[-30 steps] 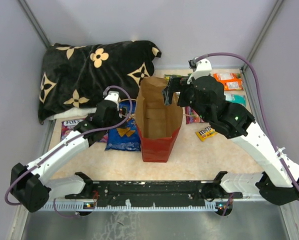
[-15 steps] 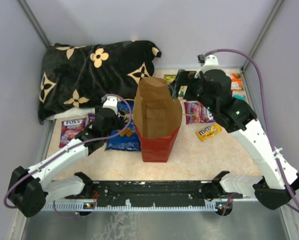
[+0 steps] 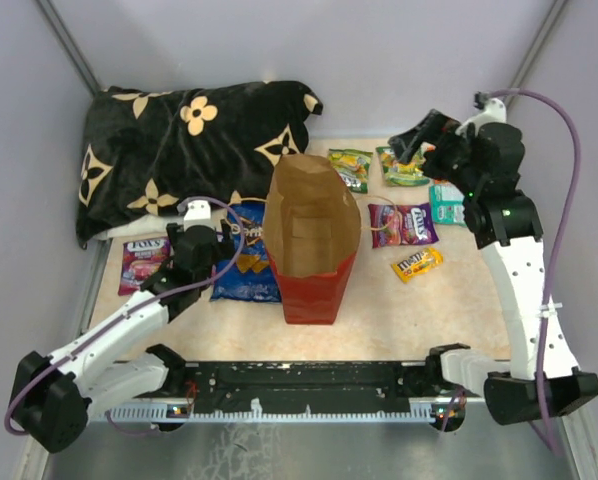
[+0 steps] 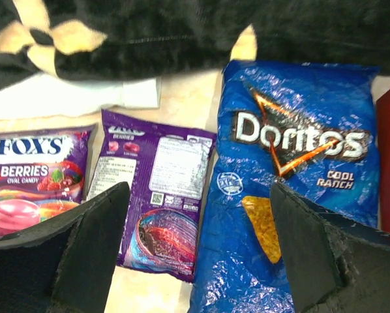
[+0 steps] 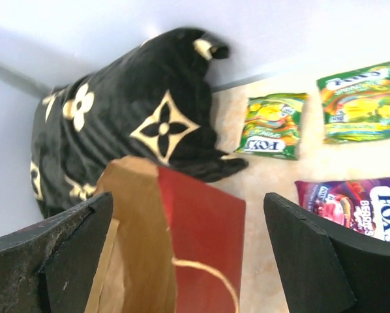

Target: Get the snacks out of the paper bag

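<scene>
Now one red paper bag stands upright in the middle. Left of it lie one blue Doritos bag and two purple packets. Right of it lie two green packets, one purple packet, one teal packet and one yellow M&M's pack. The left gripper and the right gripper both stand spread, empty.

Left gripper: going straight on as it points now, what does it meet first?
The open left gripper aims forward over the middle purple packet and the Doritos bag, both lying flat; probably the black pillow first, but depth is unclear.
</scene>
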Available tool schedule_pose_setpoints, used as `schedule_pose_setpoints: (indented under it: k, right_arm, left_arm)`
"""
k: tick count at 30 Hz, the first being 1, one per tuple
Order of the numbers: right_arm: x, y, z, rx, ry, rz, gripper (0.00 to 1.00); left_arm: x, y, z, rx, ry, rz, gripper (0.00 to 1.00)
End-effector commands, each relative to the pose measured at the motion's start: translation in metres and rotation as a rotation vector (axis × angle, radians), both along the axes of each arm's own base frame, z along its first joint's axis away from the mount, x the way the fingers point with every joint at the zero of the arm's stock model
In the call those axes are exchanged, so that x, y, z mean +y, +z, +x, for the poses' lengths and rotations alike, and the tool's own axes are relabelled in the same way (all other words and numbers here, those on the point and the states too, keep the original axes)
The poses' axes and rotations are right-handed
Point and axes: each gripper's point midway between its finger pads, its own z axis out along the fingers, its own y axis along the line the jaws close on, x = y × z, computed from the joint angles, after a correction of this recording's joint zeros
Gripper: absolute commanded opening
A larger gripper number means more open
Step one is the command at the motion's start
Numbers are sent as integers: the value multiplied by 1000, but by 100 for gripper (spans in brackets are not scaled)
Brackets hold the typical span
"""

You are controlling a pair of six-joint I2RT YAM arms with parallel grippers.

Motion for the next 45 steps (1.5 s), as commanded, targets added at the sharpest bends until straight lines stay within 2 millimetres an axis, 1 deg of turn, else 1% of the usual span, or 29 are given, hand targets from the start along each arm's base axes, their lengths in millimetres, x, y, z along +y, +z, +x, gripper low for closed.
schedule_pose_setpoints:
  k: [1,4,7,9,12,13,15,16,18,20,23,25,26,28,30,32,34,36,37,38,42,45]
  right_arm:
    - [-27,1,6,-20,-21,155,99]
    - [-45,-22,17,14,-87,193,99]
    - [-58,-49,25,55,-156,218,99]
    - [-69,-66,30,75,-189,277,99]
    - [-80,-101,36,130,-183,379,99]
    - [-83,-113,37,150,-196,374,99]
    - [-88,-136,37,183,-228,347,98]
    - [-92,-150,35,199,-251,327,96]
    - [-101,-173,32,229,-311,263,89]
    - [-103,-194,29,266,-350,146,87]
    - [-92,-226,28,371,-388,-91,89]
    - [-82,-244,34,421,-379,-172,91]
    - [-82,-252,38,438,-382,-194,91]
    - [-89,-266,45,464,-420,-233,92]
    - [-98,-278,54,489,-452,-288,95]
    - [-101,-288,65,524,-449,-335,99]
    - [-96,-295,79,540,-409,-352,99]
    - [-88,-301,87,549,-361,-348,99]
    - [-87,-315,88,580,-345,-359,99]
    - [-85,-323,89,600,-330,-363,99]
    - [-81,-339,87,617,-311,-353,99]
    - [-75,-345,84,616,-296,-325,99]
  left_arm:
    - [3,-11,5,60,45,-66,94]
    - [3,-32,7,142,52,-109,94]
    - [13,-49,7,230,124,-140,94]
    - [20,-57,9,271,156,-165,94]
    - [22,-65,10,297,167,-255,94]
    - [21,-69,9,305,159,-302,94]
    - [13,-68,10,293,124,-404,94]
    - [10,-66,10,284,108,-443,94]
    - [6,-61,11,273,96,-491,94]
    - [2,-51,12,253,79,-520,93]
    - [-3,-35,12,222,51,-551,93]
    - [-4,-22,11,202,37,-559,92]
    - [-3,-16,10,193,35,-556,92]
    - [1,-1,7,162,39,-552,93]
    - [1,17,3,118,15,-572,94]
    - [0,35,1,76,-14,-594,94]
    - [-1,46,-1,63,-32,-598,94]
    - [0,52,-3,65,-36,-587,94]
    - [1,54,-4,64,-35,-580,94]
    - [2,57,-5,56,-38,-576,94]
    - [7,80,-10,-3,-51,-570,95]
    - [6,98,-12,-34,-72,-569,95]
